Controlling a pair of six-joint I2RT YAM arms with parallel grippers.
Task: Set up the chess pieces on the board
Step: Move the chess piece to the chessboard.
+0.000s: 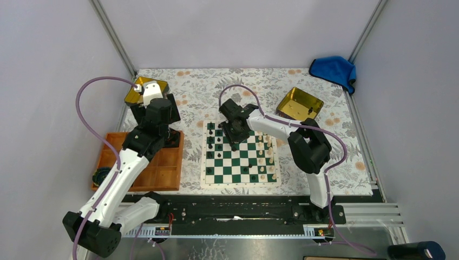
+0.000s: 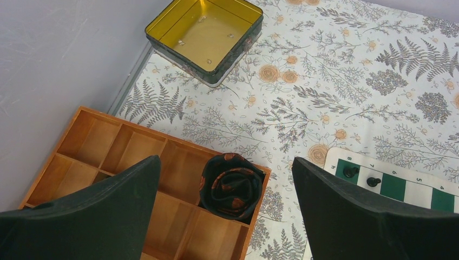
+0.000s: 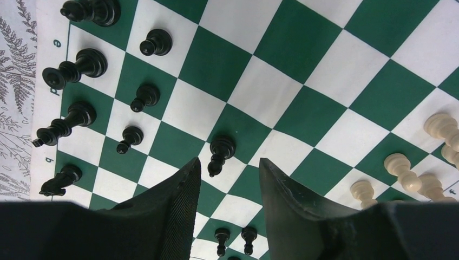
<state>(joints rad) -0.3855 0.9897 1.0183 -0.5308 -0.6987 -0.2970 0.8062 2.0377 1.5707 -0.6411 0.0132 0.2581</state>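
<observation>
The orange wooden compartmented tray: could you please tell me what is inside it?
One compartment holds a dark rolled cloth with orange patches; another holds a dark green bundle; other visible compartments look empty. The left gripper covers the nearest ones.

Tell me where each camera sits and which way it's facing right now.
Top: above and behind the bases, looking down at the table; left arm and right arm show, board central.
Left wrist: over the tray, facing the far-left tin; open left gripper at bottom.
Right wrist: low over the board, looking at black pieces; open right gripper at bottom.
Shared: left wrist and top both show tray, tin and a board corner.
</observation>
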